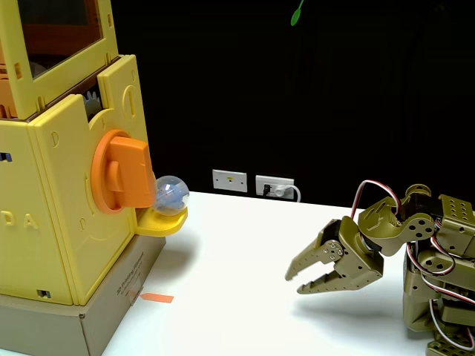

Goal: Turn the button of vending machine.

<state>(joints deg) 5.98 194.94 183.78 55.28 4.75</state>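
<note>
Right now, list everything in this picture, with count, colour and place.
Boxy plastic toy vending machine: one, yellow with orange-tinted window, left.
Round knob with thick bar, the button: one, orange, on the machine's front face.
Scoop-shaped tray: one, yellow, below the button.
Clear capsule ball: one, transparent, resting in the tray.
Cardboard box: one, brown, under the machine.
Strip of tape: one, orange, on the white table.
Wall sockets: two, white, background.
Arm's gripper: one, olive-green, right, apart from the machine, slightly open.
</note>
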